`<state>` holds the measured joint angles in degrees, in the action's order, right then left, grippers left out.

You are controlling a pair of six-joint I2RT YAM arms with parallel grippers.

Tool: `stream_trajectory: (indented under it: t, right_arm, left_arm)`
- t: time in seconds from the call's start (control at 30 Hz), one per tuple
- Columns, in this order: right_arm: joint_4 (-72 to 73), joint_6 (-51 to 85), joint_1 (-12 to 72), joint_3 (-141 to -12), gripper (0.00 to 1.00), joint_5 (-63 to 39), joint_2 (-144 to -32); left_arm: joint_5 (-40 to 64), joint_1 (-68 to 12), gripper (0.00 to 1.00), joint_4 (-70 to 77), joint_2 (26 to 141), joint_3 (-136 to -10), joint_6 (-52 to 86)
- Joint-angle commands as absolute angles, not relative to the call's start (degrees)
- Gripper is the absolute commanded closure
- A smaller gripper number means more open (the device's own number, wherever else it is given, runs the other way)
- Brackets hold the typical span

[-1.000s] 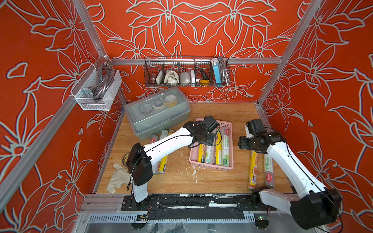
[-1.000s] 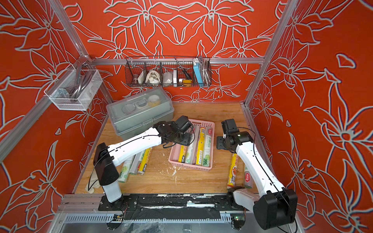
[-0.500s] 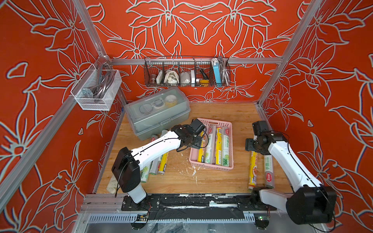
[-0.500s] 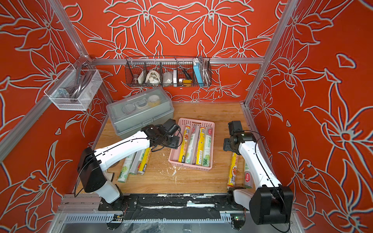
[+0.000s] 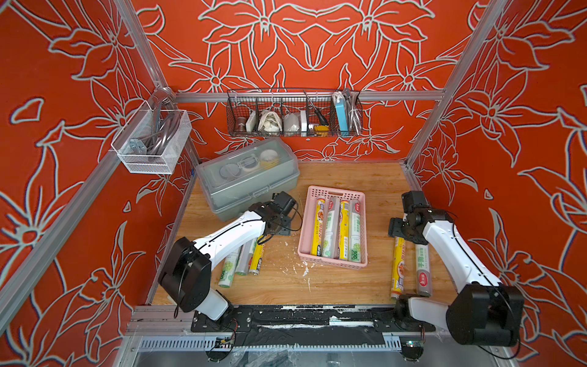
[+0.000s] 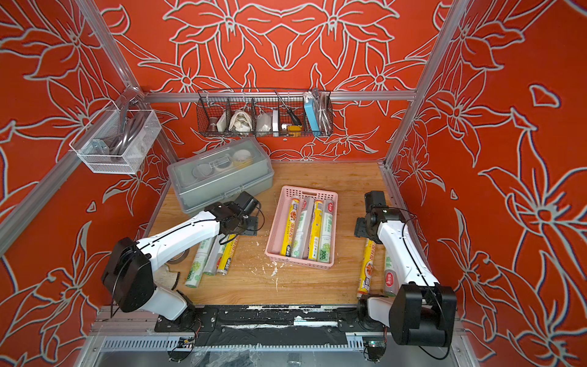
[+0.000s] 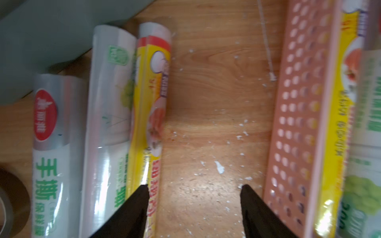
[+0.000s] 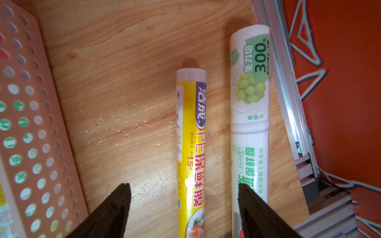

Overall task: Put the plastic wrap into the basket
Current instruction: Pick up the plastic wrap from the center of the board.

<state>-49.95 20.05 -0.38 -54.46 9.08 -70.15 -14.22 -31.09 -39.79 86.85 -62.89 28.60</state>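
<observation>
On the desk (image 5: 330,286), the pink basket (image 5: 337,191) already has four rolls of plastic wrap (image 5: 332,227) inside. Three more rolls (image 5: 255,259) lie left of it, and a pair of rolls (image 5: 398,270) lies right of it, toward the near edge. The right claw is open, the left one part open, and both hold nothing. The left claw (image 7: 193,187) hangs over bare desk, just beside a yellow roll (image 7: 152,103). The right claw (image 8: 183,186) hangs above the pair's yellow one (image 8: 190,144). I judge this is the reaching step. Next, each claw must go down around one roll and close.

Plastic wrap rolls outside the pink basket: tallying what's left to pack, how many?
5. Three lie together left of the basket, partly under the left arm: white-green, silver, yellow. Two lie right of it: yellow, white-green. More may be hidden.
</observation>
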Motion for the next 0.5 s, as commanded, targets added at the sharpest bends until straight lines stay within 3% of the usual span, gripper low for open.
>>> stream_trajectory:
  t: [0.0, 0.47]
  right_arm:
    - [-49.50, 19.88, -0.71, -53.98, 0.18, 6.98, -69.92]
    - [-49.31, 18.80, -0.71, -54.67, 0.19, 5.01, -70.13]
  left_arm:
    - [-15.11, -27.36, 0.29, -37.54, 85.88, -59.58, 29.32]
    - [-13.15, -24.96, 0.32, -34.86, 89.80, -57.11, 28.90]
